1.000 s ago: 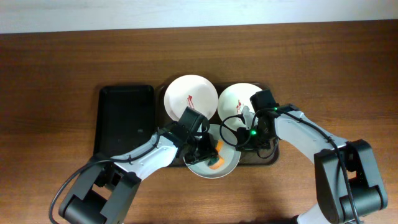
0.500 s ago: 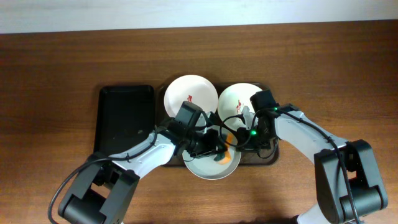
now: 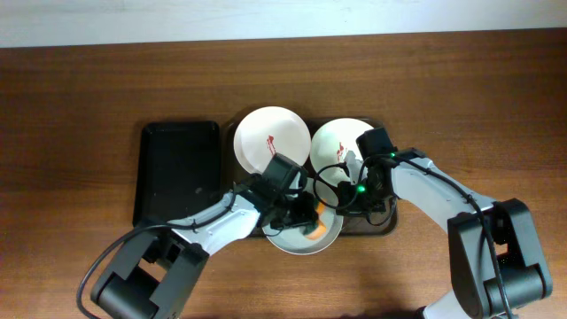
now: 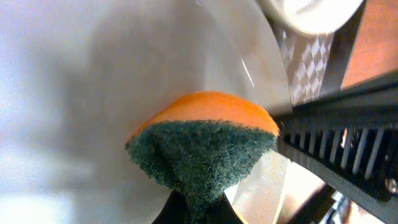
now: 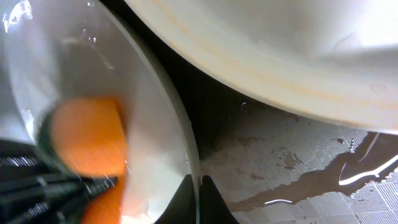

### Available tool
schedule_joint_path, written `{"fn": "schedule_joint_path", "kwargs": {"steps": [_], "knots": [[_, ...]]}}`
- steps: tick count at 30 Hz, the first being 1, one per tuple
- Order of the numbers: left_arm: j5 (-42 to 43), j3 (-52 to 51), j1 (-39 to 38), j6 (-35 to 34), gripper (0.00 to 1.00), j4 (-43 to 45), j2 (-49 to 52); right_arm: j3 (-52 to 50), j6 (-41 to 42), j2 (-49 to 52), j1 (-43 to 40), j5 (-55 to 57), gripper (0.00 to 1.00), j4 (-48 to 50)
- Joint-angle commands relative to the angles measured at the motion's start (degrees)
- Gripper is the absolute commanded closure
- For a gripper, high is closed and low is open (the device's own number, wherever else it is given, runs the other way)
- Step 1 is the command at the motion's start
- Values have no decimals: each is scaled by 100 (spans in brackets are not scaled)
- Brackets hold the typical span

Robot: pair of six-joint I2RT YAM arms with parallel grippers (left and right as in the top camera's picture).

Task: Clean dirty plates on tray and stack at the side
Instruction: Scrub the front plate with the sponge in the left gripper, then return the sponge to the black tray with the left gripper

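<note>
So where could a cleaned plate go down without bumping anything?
Bare table lies left of the black tray, behind both trays, and right of the right arm. The black tray's floor looks bare too. The brown tray is crowded: three plates, the left gripper pressing a sponge on the front plate, the right gripper pinching its rim.

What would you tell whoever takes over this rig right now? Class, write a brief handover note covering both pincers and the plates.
Left pincer: shut on the sponge, pressed to the front plate.
Right pincer: shut on that plate's rim, steadying it.
Rear-left plate and rear-right plate sit on the tray, red smears showing.
Done: nothing stacked.
Left: finish scrubbing, stack it aside, clean the other two.
</note>
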Motion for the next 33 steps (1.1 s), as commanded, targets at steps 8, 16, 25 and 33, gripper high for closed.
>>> {"fn": "schedule_joint_path", "kwargs": {"steps": [8, 16, 25, 33], "knots": [[-1281, -44, 1303, 2905, 100, -1537, -2046, 81, -59, 52, 57, -33, 95, -48], [-2623, -46, 3519, 4813, 100, -1923, -1950, 81, -59, 52, 55, -31, 91, -107], [-2640, -46, 3528, 5053, 29, -964, -444, 81, -59, 52, 57, -31, 91, -109], [-2638, -52, 3528, 5051, 42, -647, -372, 81, -57, 52, 55, -33, 91, -116]]}}
